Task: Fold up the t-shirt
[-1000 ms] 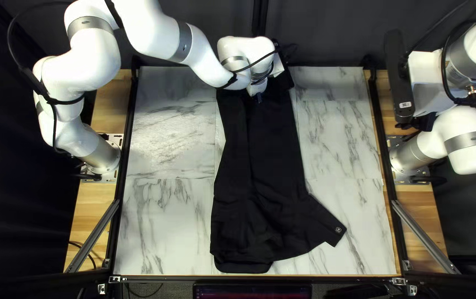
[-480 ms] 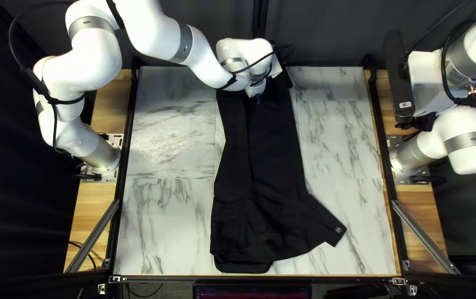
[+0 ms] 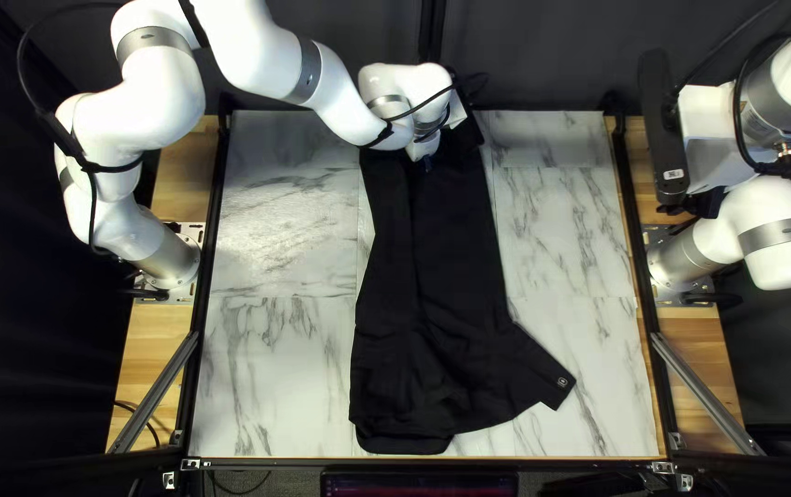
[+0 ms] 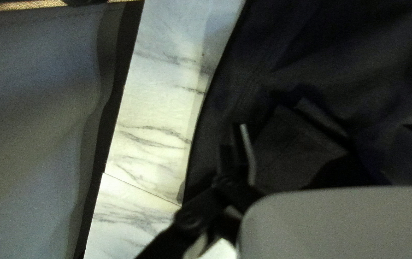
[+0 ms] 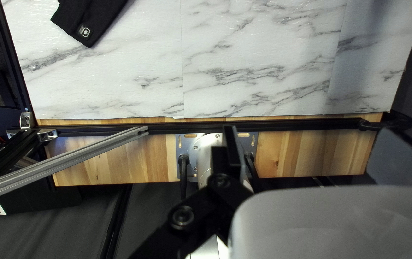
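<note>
The black t-shirt [image 3: 430, 297] lies as a long strip down the middle of the marble table [image 3: 278, 228], folded lengthwise, with one sleeve [image 3: 547, 376] sticking out to the right near the front. My left gripper [image 3: 428, 160] is down on the shirt's far end. In the left wrist view the left gripper [image 4: 324, 133] is closed, with a raised fold of the dark cloth [image 4: 299, 90] between its fingers. My right gripper [image 5: 308, 140] hangs open and empty over the table's right edge, and a sleeve cuff [image 5: 83, 18] shows far ahead of it.
A black frame rail [image 3: 627, 207] and a wooden strip [image 3: 672, 331] run along the right side, with the right arm's base [image 3: 679, 266] on it. The left arm's base [image 3: 161, 266] stands at the left edge. A dark curtain hangs behind the far edge.
My left gripper has shifted slightly toward the far edge and left over the shirt's far end. The shirt and the right arm have not moved.
</note>
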Robot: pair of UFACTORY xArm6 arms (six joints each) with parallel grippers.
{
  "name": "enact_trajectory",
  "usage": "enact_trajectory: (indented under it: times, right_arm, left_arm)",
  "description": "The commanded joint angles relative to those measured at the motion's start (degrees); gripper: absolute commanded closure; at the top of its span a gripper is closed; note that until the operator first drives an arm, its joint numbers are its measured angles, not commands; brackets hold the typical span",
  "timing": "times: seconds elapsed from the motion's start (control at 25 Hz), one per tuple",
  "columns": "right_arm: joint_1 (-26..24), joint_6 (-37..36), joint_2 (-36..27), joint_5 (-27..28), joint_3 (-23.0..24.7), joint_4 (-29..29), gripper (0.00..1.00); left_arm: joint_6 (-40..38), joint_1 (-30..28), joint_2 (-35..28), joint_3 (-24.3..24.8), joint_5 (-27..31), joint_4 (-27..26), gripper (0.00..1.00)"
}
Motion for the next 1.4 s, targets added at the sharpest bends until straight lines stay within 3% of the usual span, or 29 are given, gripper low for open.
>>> enact_trajectory:
  times: [0.04,0.24,0.56,0.96,1.4]
  right_arm:
    - [0.0,0.0,0.0,0.0,0.0,0.0,0.0]
    - [0.0,0.0,0.0,0.0,0.0,0.0,0.0]
    - [0.0,0.0,0.0,0.0,0.0,0.0,0.0]
    - [0.0,0.0,0.0,0.0,0.0,0.0,0.0]
    - [0.0,0.0,0.0,0.0,0.0,0.0,0.0]
  left_arm:
    - [-0.2,-0.2,-1.2,0.4,0.6,0.1,0.97]
    - [-1.7,-0.3,-5.4,2.6,1.6,1.6,0.97]
    - [-11.7,-1.1,-11.1,7.9,1.0,7.1,1.0]
    - [-25.8,-3.4,-11.6,6.6,6.9,12.2,1.0]
    - [-30.3,-7.1,-17.7,9.5,10.9,14.9,1.0]
